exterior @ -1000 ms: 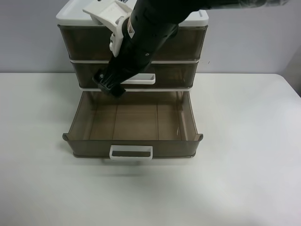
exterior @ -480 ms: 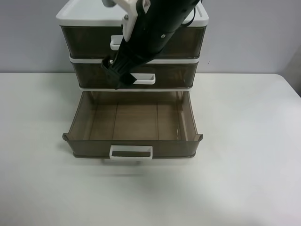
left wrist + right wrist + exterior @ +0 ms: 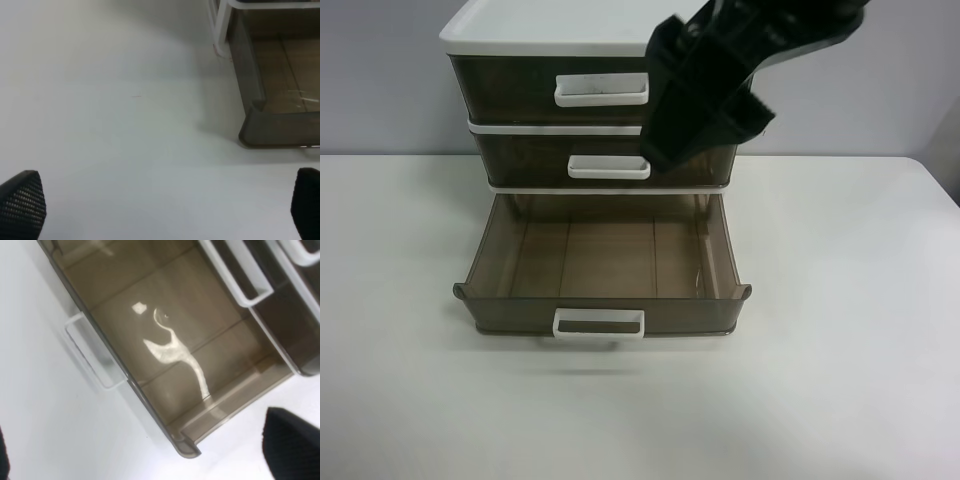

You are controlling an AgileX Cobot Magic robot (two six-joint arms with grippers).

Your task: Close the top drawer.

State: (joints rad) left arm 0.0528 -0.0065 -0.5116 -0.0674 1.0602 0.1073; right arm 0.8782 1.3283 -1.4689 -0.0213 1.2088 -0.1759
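Observation:
The top drawer (image 3: 520,88) is smoky-brown with a wide white loop handle (image 3: 601,91). Its front sits flush in the white-topped cabinet (image 3: 550,25). My right arm (image 3: 705,100) hangs black in front of the cabinet's right half, apart from that handle. In the right wrist view my right gripper (image 3: 147,450) is open and empty, with one fingertip (image 3: 292,442) showing above the table beside the lowest drawer. My left gripper (image 3: 162,202) is open and empty over bare table, near the lowest drawer's front corner (image 3: 255,125).
The middle drawer (image 3: 520,160) is shut, with a smaller white handle (image 3: 609,167). The lowest drawer (image 3: 605,260) is pulled far out and empty, its handle (image 3: 599,325) toward the table's front. White table (image 3: 840,350) spreads on all sides.
The right arm has swung up and to the right across the drawer fronts, uncovering the top and middle handles. The drawers have not visibly moved.

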